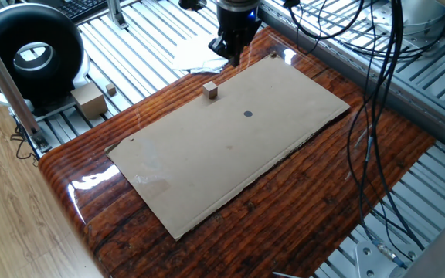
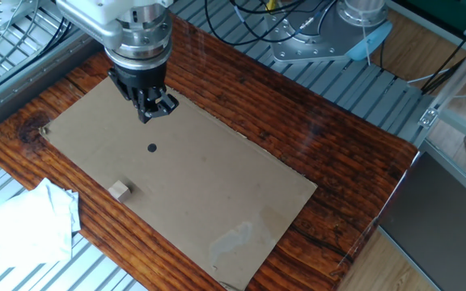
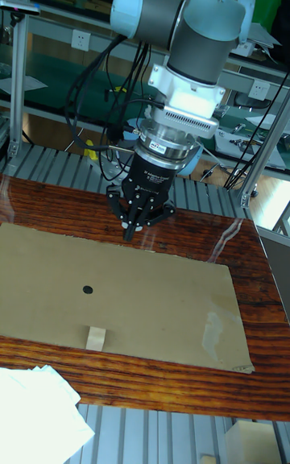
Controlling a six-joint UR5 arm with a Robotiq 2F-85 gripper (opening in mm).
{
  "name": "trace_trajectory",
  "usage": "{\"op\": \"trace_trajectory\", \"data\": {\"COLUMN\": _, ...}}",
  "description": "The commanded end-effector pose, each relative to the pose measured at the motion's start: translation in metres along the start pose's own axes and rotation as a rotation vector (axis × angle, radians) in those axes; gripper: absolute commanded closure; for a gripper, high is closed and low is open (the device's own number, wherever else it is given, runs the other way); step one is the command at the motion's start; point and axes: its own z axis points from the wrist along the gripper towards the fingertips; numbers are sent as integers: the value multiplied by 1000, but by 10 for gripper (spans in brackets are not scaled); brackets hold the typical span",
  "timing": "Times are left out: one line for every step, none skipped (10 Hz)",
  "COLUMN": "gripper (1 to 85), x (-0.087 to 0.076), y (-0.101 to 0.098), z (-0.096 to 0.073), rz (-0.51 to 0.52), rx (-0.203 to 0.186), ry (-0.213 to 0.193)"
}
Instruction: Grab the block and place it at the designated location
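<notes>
The block (image 1: 211, 90) (image 2: 120, 190) (image 3: 96, 338) is a tiny tan wooden cube standing free on the flat cardboard sheet (image 1: 207, 170) (image 2: 217, 202) (image 3: 177, 295). A short way from it on the same sheet lies the designated location (image 1: 247, 114) (image 2: 152, 147) (image 3: 87, 289), a small dark round dot. My gripper (image 1: 232, 55) (image 2: 154, 111) (image 3: 129, 232) hangs over the sheet's far edge, beyond both the dot and the block. Its fingers are shut together with nothing between them, and it touches neither thing.
White crumpled paper (image 1: 191, 54) (image 2: 27, 222) (image 3: 36, 424) lies just off the sheet near the block. A larger cardboard box (image 1: 90, 99) and a black round device (image 1: 33, 54) sit off the table's left end. Cables (image 1: 377, 77) hang at the right.
</notes>
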Motion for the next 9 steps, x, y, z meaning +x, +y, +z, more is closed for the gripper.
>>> {"op": "trace_trajectory", "data": {"gripper": 847, "x": 4, "y": 9, "z": 6, "rz": 4, "rx": -17, "ry": 11}}
{"op": "trace_trajectory", "data": {"gripper": 847, "x": 3, "y": 11, "z": 6, "rz": 10, "rx": -25, "ry": 9}}
{"op": "trace_trajectory", "data": {"gripper": 847, "x": 10, "y": 12, "z": 4, "rz": 19, "rx": -28, "ry": 34}}
{"op": "trace_trajectory", "data": {"gripper": 847, "x": 28, "y": 15, "z": 3, "rz": 45, "rx": -37, "ry": 104}}
{"op": "trace_trajectory", "data": {"gripper": 847, "x": 37, "y": 32, "z": 0, "rz": 68, "rx": -100, "ry": 141}}
{"op": "trace_trajectory", "data": {"gripper": 847, "x": 23, "y": 33, "z": 2, "rz": 39, "rx": -109, "ry": 87}}
{"op": "trace_trajectory", "data": {"gripper": 847, "x": 19, "y": 32, "z": 2, "rz": 19, "rx": -106, "ry": 71}}
{"op": "trace_trajectory", "data": {"gripper": 847, "x": 28, "y": 38, "z": 1, "rz": 28, "rx": -128, "ry": 106}}
{"op": "trace_trajectory", "data": {"gripper": 847, "x": 34, "y": 37, "z": 0, "rz": 45, "rx": -123, "ry": 129}}
